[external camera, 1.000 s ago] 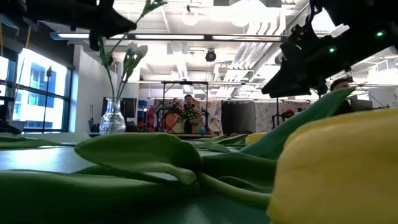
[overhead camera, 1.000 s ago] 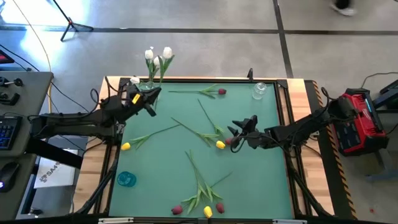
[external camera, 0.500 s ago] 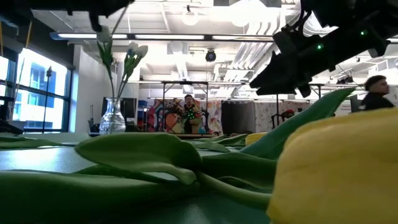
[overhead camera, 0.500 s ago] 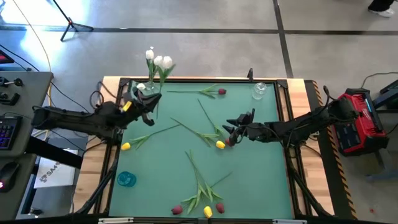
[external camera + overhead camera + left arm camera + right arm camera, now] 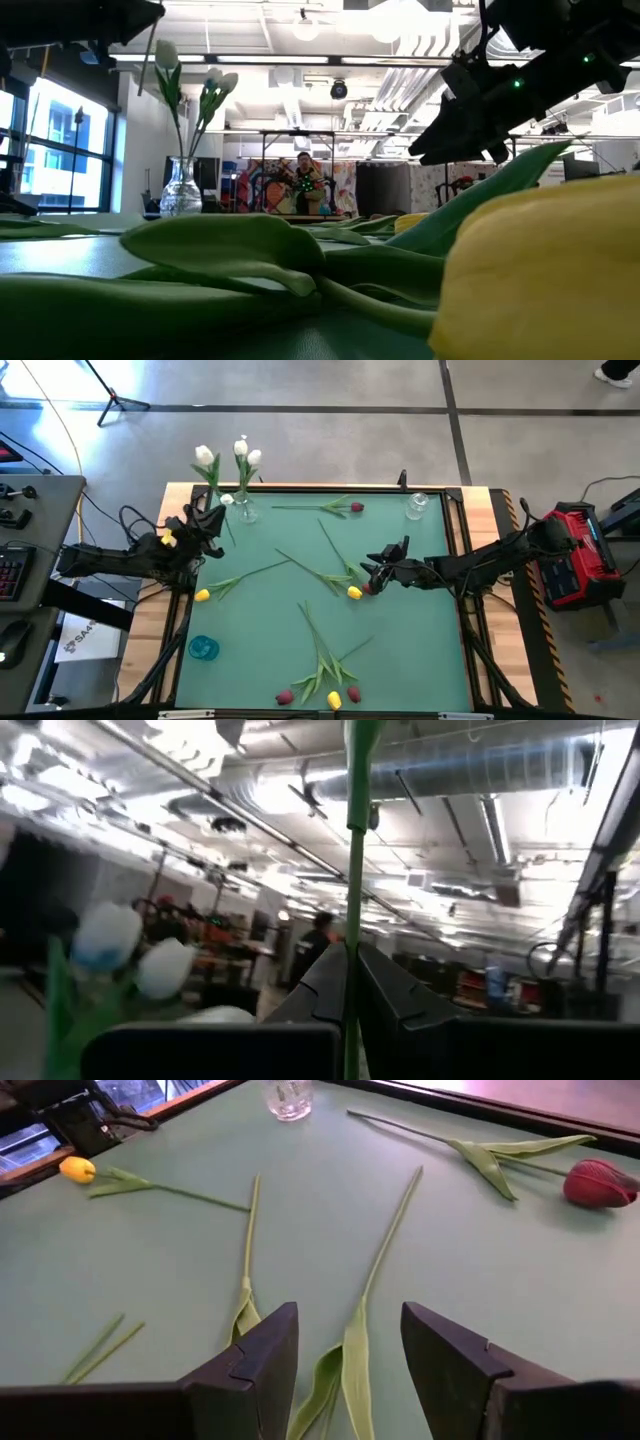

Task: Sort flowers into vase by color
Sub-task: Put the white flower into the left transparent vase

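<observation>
Left gripper clenched on white tulip stem near vase at table's far-left corner; stem may miss the neck. Right gripper parted over centre flowers.

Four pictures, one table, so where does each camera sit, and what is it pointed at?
High view: above the table, looking straight down on the green mat; both arms show, left gripper and right gripper.
Low view: at table-top height, facing the room; a yellow tulip fills the front, arms overhead.
Left wrist view: looks past its own fingers, shut on a green stem.
Right wrist view: looks over the mat past its open fingers.
Shared: the vase of white tulips shows in the high and low views.
</observation>
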